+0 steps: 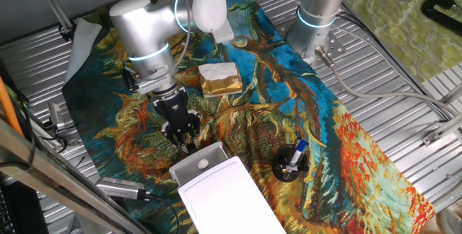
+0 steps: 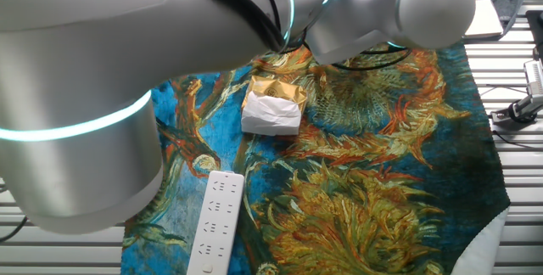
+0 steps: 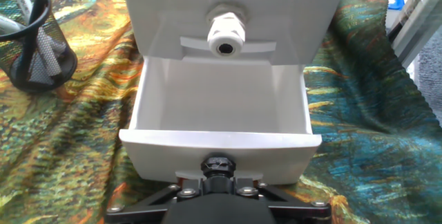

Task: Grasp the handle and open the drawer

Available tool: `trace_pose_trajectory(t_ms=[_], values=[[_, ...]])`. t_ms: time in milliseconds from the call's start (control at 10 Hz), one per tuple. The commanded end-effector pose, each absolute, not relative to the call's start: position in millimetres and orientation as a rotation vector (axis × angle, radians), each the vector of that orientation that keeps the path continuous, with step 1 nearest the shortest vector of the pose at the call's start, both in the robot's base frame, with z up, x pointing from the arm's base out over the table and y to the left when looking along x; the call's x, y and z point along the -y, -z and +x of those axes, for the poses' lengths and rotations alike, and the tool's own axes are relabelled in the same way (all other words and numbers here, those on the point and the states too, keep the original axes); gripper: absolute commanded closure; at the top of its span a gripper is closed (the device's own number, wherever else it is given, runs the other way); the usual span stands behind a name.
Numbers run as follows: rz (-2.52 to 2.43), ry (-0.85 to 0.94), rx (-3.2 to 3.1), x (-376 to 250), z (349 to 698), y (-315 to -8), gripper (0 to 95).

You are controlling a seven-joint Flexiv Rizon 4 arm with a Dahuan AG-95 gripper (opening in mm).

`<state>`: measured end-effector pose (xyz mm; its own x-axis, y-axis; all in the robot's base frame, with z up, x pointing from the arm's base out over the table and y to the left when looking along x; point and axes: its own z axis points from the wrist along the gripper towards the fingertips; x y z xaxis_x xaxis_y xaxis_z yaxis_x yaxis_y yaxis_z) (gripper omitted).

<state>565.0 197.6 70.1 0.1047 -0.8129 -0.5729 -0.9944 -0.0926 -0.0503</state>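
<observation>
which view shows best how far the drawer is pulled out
The hand view: the drawer sits pulled out with its bare white inside open to the camera, the gripper at its front. One fixed view shows the box top and the drawer's open inside. The other fixed view does not show it; the arm blocks much of that picture.

arm [image 1: 144, 28] was silver-grey w/ smooth rounded housings & white link covers; glowing cyan ring lights sat at the joints. wrist ended in a ribbed silver collar, then a black gripper [image 1: 182, 134] w/ dark fingers. hand view showed a black gripper base [image 3: 217, 200] w/ small silver screws & a round black fitting.
</observation>
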Motion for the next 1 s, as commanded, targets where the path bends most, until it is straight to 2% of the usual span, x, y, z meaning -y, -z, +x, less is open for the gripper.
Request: trace_pose_trajectory(t_ms=[100,1000], values=[[-1.965,-0.571,-1.756,-197,565,-69,95.0],[-1.984,-0.564,-1.728,-184,565,-66,95.0]])
